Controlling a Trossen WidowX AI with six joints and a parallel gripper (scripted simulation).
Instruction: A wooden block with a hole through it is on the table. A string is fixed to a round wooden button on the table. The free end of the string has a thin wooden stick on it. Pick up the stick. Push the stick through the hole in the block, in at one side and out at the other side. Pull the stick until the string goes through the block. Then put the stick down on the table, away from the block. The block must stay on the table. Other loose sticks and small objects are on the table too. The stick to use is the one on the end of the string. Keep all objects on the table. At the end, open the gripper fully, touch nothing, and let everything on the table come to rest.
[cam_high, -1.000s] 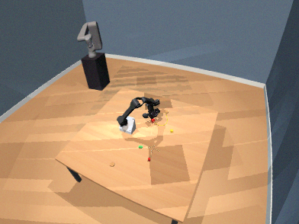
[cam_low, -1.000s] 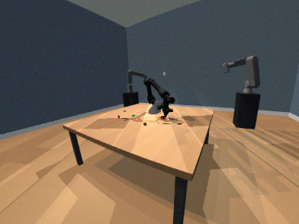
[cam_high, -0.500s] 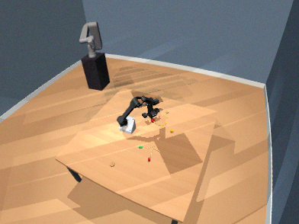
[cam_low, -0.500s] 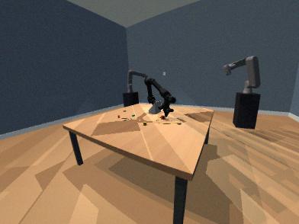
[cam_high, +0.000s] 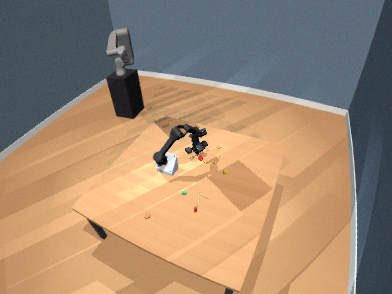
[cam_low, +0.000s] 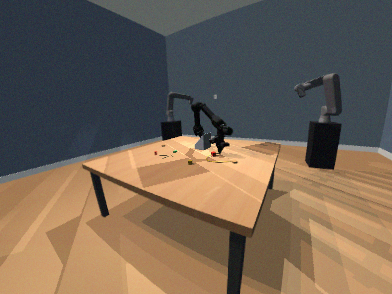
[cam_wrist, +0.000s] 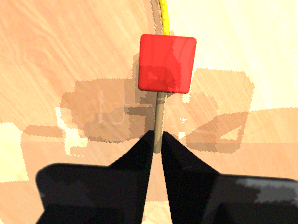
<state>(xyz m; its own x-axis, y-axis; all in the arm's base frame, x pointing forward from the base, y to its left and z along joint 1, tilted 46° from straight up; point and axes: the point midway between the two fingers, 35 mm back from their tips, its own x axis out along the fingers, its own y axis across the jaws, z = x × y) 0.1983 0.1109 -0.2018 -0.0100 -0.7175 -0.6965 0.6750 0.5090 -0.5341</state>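
The red block is in front of my fingertips; whether it sits fully flat is hard to tell. The thin wooden stick sticks out of its near side. The yellow string enters its far side; the part inside the hole is hidden. My gripper is shut on the stick near its tip, a short way from the block. The string curves to the round button, which is out of the wrist view.
A yellow piece lies near the string. Further off are a green piece, another red piece, loose thin sticks and a tan disc.
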